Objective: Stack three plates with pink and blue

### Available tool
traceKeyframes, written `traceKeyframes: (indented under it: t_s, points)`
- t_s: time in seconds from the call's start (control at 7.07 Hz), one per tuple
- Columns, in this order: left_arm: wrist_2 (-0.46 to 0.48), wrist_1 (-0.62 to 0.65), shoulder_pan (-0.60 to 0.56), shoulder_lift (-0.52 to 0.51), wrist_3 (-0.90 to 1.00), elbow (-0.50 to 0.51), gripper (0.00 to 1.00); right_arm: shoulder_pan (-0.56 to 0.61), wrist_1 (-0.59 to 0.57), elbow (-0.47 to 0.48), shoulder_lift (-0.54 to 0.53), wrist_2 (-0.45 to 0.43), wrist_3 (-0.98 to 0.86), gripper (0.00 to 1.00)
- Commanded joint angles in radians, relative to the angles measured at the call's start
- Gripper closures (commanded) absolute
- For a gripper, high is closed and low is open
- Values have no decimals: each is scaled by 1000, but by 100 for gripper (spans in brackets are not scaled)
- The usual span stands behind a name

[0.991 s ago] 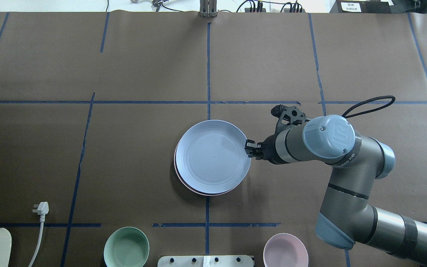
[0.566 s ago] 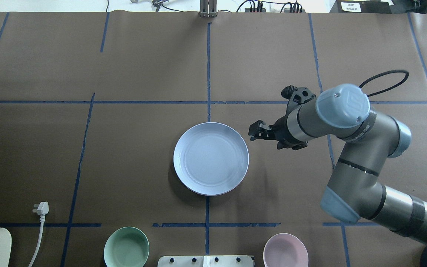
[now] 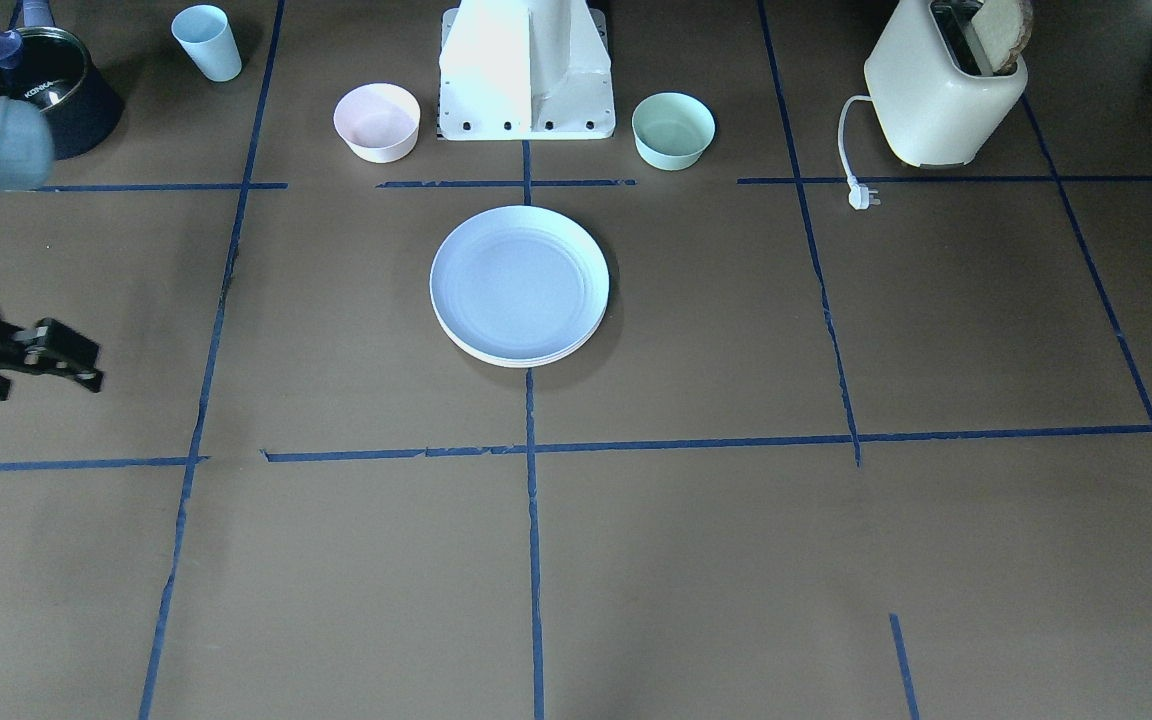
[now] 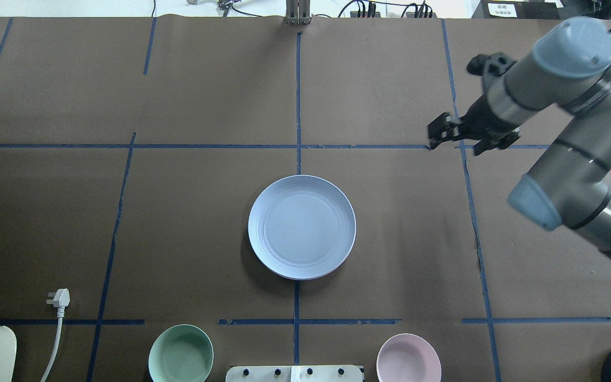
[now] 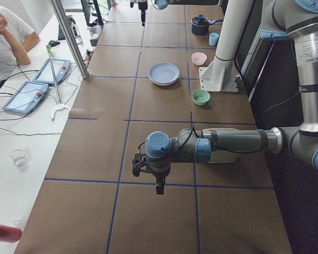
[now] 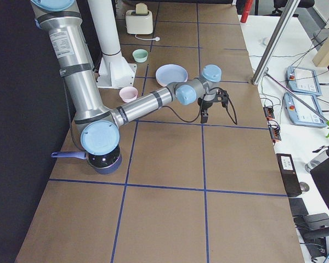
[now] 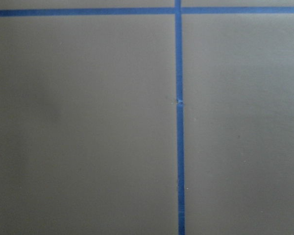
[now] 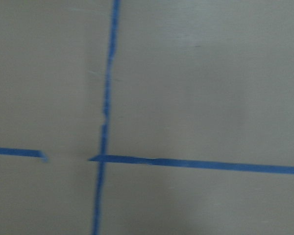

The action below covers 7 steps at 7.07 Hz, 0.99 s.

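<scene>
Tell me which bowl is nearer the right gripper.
The pink bowl: it stands on the right gripper's side; the green bowl is farther off.

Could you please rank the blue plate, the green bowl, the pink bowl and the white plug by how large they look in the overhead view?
1. Light blue plate, clearly the largest.
2. Mint-green bowl and pink bowl: they look about alike, so I won't rank them.
3. White plug, the smallest.
</scene>
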Motion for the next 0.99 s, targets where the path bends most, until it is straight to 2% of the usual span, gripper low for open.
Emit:
traceKeyframes:
  t_s: [0.0, 0.14, 0.42, 0.85]
  points:
    - [13, 4, 35, -18, 32, 1, 0, 220, -6, -91, -139, 24, -457, 0]
    - [6, 10, 34, -9, 118, 4, 0, 281, -3, -85, -223, 24, -562, 0]
    - [4, 102, 25, -4, 119, -20, 0, 329, 2, -40, -319, 8, -567, 0]
    - [13, 97, -6, 0, 119, -20, 0, 358, -21, -29, -323, 8, -558, 2]
